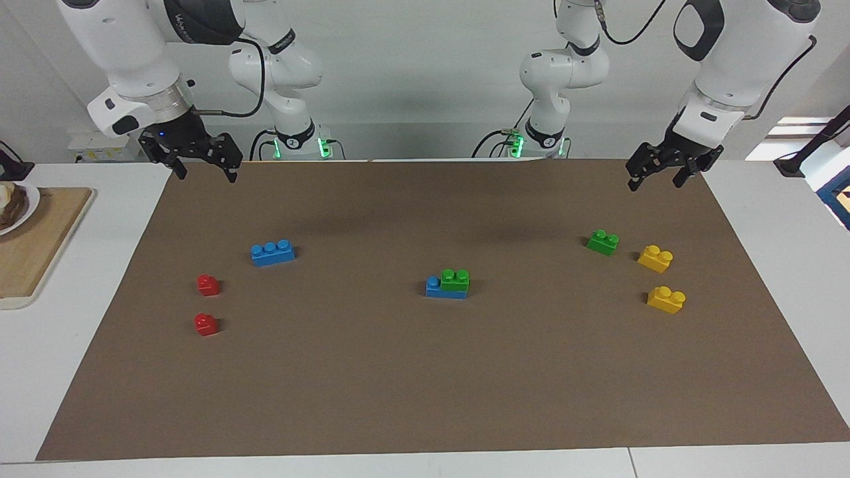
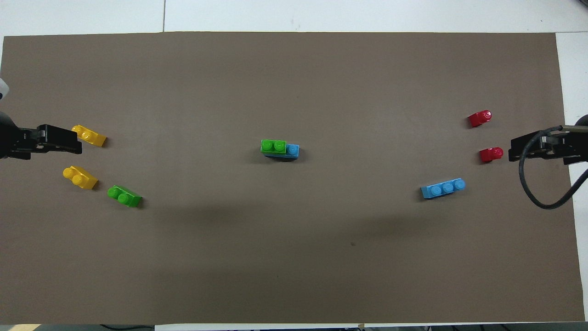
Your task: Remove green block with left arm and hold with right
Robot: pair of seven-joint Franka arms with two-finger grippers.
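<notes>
A green block [image 1: 455,279] sits pressed onto one end of a blue three-stud brick [image 1: 435,289] in the middle of the brown mat; it also shows in the overhead view [image 2: 274,146]. A second green brick [image 1: 603,242] [image 2: 124,196] lies loose toward the left arm's end. My left gripper [image 1: 663,179] [image 2: 73,140] hangs open and empty in the air over the left arm's end of the mat. My right gripper [image 1: 204,171] [image 2: 517,148] hangs open and empty over the right arm's end. Both are well apart from the stacked bricks.
Two yellow bricks [image 1: 655,258] [image 1: 666,299] lie beside the loose green brick. A loose blue three-stud brick [image 1: 273,253] and two small red bricks [image 1: 208,285] [image 1: 206,324] lie toward the right arm's end. A wooden board [image 1: 40,245] with a plate [image 1: 16,209] lies off the mat there.
</notes>
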